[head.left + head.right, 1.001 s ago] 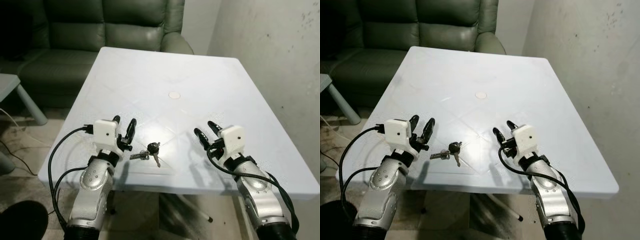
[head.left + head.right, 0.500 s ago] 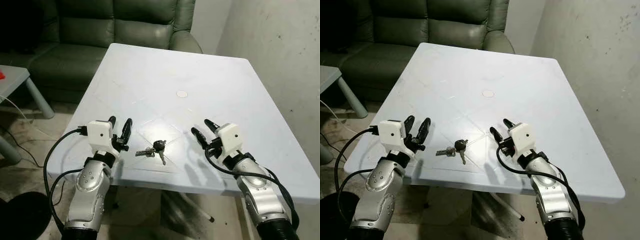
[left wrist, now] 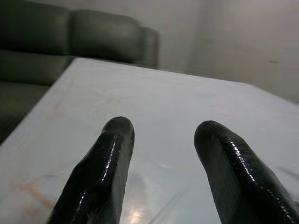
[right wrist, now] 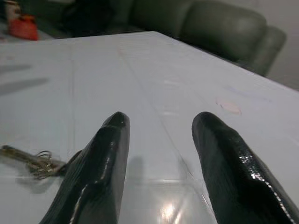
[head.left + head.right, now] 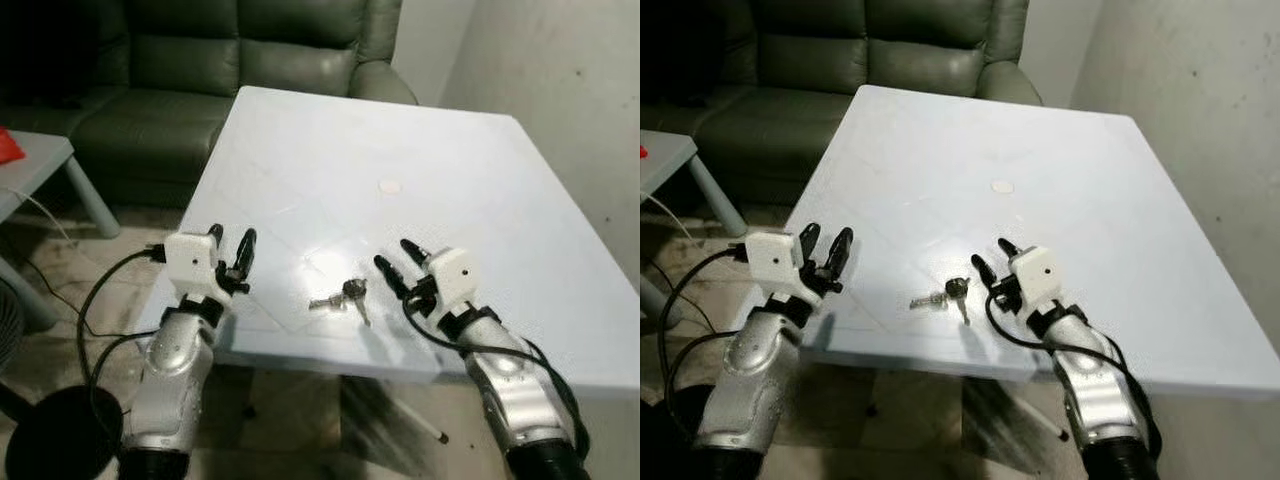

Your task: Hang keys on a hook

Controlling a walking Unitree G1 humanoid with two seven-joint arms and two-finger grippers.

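A small bunch of keys [image 5: 342, 296] with a black-headed key lies on the white table [image 5: 420, 170] near its front edge. My right gripper [image 5: 397, 260] hovers open just to the right of the keys, nothing between its fingers. In the right wrist view the keys [image 4: 32, 160] lie beside the fingers [image 4: 100, 158]. My left gripper [image 5: 232, 248] is open over the table's front left corner, well left of the keys. No hook is visible.
A dark green sofa [image 5: 200, 60] stands behind the table. A pale wall [image 5: 560, 70] runs along the right. A small round mark [image 5: 390, 186] sits mid-table. A grey side table [image 5: 40, 170] with a red object is at the far left.
The camera has shifted, so the scene slid rightward. Relative to the table, both grippers stay open; the right one is now closer to the keys, the left one farther from them.
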